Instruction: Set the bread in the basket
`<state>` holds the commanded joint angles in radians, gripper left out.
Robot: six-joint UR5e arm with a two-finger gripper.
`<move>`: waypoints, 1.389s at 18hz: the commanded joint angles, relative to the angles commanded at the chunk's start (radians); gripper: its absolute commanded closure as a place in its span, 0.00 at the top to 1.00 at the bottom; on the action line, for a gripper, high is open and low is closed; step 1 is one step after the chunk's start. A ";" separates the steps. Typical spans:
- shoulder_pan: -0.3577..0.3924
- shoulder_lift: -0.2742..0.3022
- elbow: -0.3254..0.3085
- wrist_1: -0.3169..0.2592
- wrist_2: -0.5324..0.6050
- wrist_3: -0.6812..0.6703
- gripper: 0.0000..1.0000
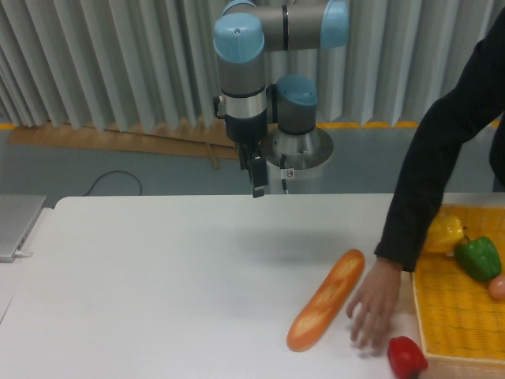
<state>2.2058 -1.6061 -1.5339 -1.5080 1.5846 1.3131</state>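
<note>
The bread [326, 299], a long orange-brown loaf with pale slashes, lies diagonally on the white table right of centre. The yellow woven basket [450, 316] sits at the right edge of the table and runs out of the frame. My gripper [257, 189] hangs at the far edge of the table, well above and to the left of the bread. It is seen edge-on, so its fingers read as one dark bar. Nothing shows in it.
A person's arm in a black sleeve reaches in from the right, the hand [374, 309] resting on the table beside the bread. A red pepper [405, 356] lies by the basket. Inside the basket are a yellow pepper [443, 231], a green pepper [479, 258] and a small orange-pink ball [497, 287].
</note>
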 joint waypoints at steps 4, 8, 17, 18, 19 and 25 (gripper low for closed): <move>0.009 0.002 0.000 0.003 0.002 0.011 1.00; 0.011 0.002 0.000 0.000 0.002 0.035 1.00; 0.011 0.002 0.001 0.002 0.000 0.037 1.00; 0.011 0.002 0.001 0.002 0.000 0.037 1.00; 0.011 0.002 0.003 0.002 0.000 0.037 1.00; 0.017 0.002 0.005 0.000 0.003 0.129 1.00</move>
<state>2.2227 -1.6045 -1.5294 -1.5079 1.5877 1.4419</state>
